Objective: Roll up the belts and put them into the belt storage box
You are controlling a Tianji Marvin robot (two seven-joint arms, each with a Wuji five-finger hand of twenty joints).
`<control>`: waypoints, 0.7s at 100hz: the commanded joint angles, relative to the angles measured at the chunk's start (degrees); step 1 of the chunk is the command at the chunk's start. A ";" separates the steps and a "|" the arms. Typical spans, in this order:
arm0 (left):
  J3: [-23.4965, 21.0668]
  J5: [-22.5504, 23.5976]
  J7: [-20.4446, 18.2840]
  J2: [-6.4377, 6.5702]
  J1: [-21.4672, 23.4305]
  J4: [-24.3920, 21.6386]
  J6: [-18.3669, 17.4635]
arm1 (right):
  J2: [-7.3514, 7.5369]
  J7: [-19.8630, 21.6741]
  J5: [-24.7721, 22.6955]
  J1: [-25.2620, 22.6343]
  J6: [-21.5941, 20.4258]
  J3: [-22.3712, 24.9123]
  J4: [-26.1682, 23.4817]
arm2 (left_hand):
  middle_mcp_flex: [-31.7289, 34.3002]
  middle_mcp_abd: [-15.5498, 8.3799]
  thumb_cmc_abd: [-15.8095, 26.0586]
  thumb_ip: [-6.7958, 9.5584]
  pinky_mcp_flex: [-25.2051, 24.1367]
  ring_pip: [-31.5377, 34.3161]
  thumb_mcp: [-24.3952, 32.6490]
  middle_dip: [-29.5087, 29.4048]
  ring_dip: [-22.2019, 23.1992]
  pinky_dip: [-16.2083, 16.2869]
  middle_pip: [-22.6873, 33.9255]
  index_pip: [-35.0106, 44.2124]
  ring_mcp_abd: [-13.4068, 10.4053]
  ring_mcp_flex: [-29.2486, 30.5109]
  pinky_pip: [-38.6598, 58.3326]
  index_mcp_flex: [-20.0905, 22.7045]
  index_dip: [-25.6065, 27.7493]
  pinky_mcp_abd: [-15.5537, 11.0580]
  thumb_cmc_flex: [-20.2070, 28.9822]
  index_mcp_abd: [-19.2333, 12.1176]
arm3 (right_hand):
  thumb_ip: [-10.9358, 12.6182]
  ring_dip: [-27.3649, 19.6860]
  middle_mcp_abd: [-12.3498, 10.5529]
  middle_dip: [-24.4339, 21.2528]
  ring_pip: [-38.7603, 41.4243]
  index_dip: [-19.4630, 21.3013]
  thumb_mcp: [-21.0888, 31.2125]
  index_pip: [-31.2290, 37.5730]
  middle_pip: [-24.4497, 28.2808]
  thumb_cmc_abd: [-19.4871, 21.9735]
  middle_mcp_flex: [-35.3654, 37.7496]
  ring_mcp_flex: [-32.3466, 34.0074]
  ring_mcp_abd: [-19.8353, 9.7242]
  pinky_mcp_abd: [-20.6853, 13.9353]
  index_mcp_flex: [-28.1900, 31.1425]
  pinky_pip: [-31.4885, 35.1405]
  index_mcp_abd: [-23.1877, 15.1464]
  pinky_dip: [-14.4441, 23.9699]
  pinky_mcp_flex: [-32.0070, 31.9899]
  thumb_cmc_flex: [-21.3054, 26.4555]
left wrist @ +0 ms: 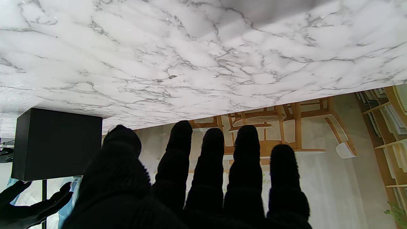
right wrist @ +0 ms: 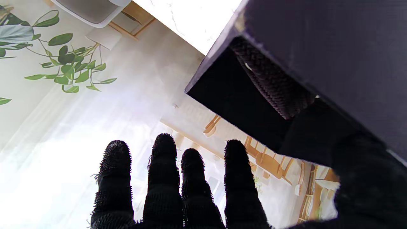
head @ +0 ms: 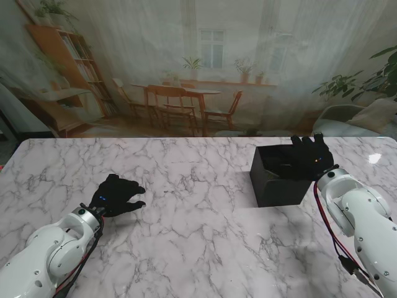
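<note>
Belt looks already inside box nr surface's far right edge; no others seen. Right hand over it, left hand idle, both w/ fingers spread, empty.

Stand looks down; wrist views share the black box.

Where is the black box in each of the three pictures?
Stand view: the black box sits on the marble table, on my right side, with the right hand over it.
Left wrist view: the box shows at the picture's edge, beside the fingers.
Right wrist view: its open inside fills one corner.
Shared landmark: the marble table.
</note>
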 commanded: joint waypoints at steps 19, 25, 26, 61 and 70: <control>-0.30 -2.99 0.04 -0.48 0.29 -0.34 -1.08 | -0.79 -4.04 3.15 -2.64 -0.66 2.90 -4.52 | -2.58 0.00 2.43 -1.51 -1.56 -1.83 -1.47 -0.09 -0.81 0.54 -1.10 -0.17 0.02 -2.91 -2.24 -0.37 0.47 2.14 -1.32 -0.72 | 2.93 -1.23 1.15 -0.92 -1.97 0.63 -3.84 0.20 0.73 3.04 0.49 -0.84 1.66 2.26 0.96 -0.73 0.51 -1.19 -0.77 4.84; -0.58 -5.14 0.56 -0.86 0.58 -0.87 -2.09 | -1.06 -4.17 4.52 -3.42 -2.50 3.70 -6.67 | -3.52 0.28 2.55 -1.55 -1.70 -2.14 -1.54 -0.28 -0.99 0.44 -1.53 -0.69 0.06 -3.52 -2.52 -1.24 0.28 2.06 -1.52 -0.69 | 2.89 -1.22 0.65 -0.92 -1.93 0.61 -4.40 0.14 0.83 3.66 1.18 -0.66 1.86 2.46 0.93 -1.03 0.30 -1.37 -1.15 4.65; -0.62 -5.44 0.66 -0.92 0.62 -0.96 -2.26 | -1.12 -4.41 4.87 -3.48 -2.78 3.72 -6.94 | -3.75 0.29 2.59 -1.56 -1.71 -2.19 -1.54 -0.32 -1.02 0.43 -1.64 -0.85 0.12 -3.61 -2.56 -1.52 0.22 2.05 -1.56 -0.66 | 2.89 -1.22 0.48 -0.91 -1.91 0.61 -4.54 0.16 0.89 3.64 1.63 -0.52 2.02 2.50 1.03 -1.07 0.25 -1.41 -1.14 4.66; 0.19 -17.04 4.79 -3.30 0.54 -3.91 -7.21 | -4.72 -6.54 27.16 -3.04 -5.72 -5.73 -13.34 | -18.94 3.19 4.93 -1.62 -3.81 -4.95 -1.81 -5.67 -3.34 -1.10 -8.71 -9.81 0.48 -11.45 -7.18 -18.20 -3.67 -0.61 -3.60 1.18 | 3.25 -2.74 -1.61 -1.68 -2.84 -0.10 -5.96 0.37 -2.69 3.66 11.34 4.36 5.31 3.08 4.37 -1.42 -0.93 -3.06 1.74 5.61; 1.35 -21.80 5.02 -4.00 0.24 -3.97 -8.40 | -6.04 -7.10 37.31 -1.65 -7.12 -10.16 -11.58 | -16.99 2.74 4.76 -1.62 -4.37 -4.35 -1.79 -4.56 -3.15 -0.91 -7.04 -8.33 0.55 -11.56 -7.37 -15.99 -2.95 0.20 -3.42 1.44 | 3.36 -2.36 -1.54 -1.23 -2.03 0.07 -5.75 1.06 -2.26 3.20 12.71 5.92 2.88 2.60 5.73 -0.27 -1.37 -2.79 3.07 6.32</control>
